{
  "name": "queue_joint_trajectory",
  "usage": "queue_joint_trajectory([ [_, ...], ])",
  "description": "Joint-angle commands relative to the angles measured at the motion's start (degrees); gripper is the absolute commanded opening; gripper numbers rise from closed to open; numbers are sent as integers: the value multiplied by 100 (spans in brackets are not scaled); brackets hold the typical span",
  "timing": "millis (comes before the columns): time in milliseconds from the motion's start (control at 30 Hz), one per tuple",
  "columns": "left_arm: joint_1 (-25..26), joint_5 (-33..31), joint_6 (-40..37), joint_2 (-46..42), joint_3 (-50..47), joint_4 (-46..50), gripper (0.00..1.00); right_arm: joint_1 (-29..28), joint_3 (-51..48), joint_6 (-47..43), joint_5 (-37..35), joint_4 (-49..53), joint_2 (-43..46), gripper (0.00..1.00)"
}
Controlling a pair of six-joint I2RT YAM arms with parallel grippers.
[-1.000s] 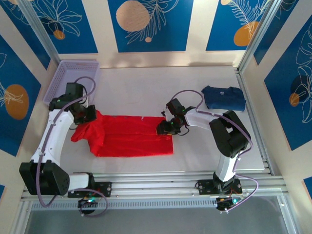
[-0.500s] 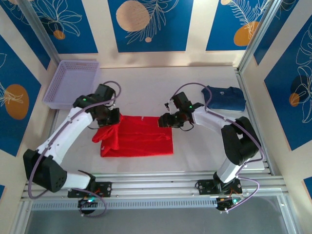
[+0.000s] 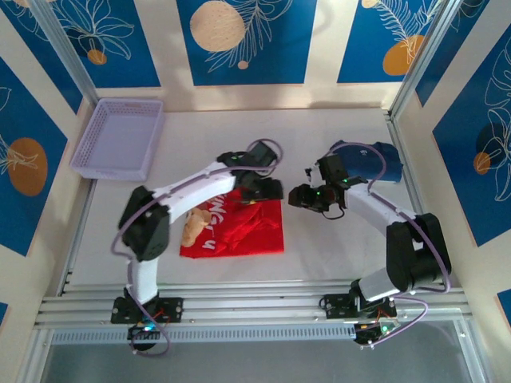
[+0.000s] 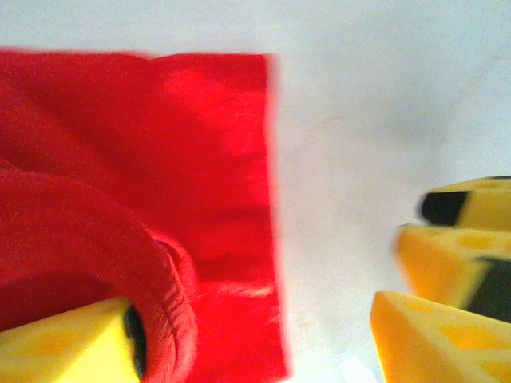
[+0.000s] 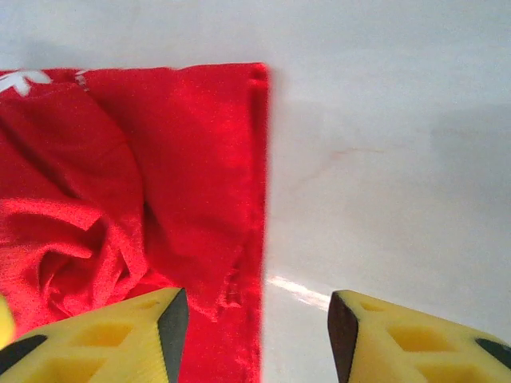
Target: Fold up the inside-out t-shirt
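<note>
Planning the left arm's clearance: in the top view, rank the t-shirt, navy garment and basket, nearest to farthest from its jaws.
1. Red t-shirt, right at the left gripper.
2. Navy garment, back right.
3. Lavender basket, back-left corner.

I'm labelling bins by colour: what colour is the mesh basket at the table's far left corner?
The basket is pale lilac, clearest in the top external view.
</note>
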State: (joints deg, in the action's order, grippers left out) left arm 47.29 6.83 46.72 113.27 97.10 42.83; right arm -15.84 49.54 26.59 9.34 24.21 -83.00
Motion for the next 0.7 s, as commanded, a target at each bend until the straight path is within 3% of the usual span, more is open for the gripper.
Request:
queue_joint_trajectory([
  [0,100,434,-147,174,785,90,77,164,-183,164,-155,153,391,53],
  [133,69,46,-830,-623,259,216,79,147,-291,295,-69,-112,585,55],
  [233,-184,-259,-1031,-1580,-947,184,82,-71,-237,325,253,-578,511,58],
  [367,-791,4,-1078,-2648,-2650,-249,86,-468,253,533,436,-887,-99,64],
  [467,-920,240,-1280,-2901,-3275,-398,88,-726,655,726,540,-996,-715,64],
  [533,-893,367,-1363,-2822,-3442,-407,88,-918,870,768,243,-910,-1069,64],
  [667,-806,212,-1533,-2543,-3581,-382,87,-996,1117,824,-56,-785,-1653,59],
])
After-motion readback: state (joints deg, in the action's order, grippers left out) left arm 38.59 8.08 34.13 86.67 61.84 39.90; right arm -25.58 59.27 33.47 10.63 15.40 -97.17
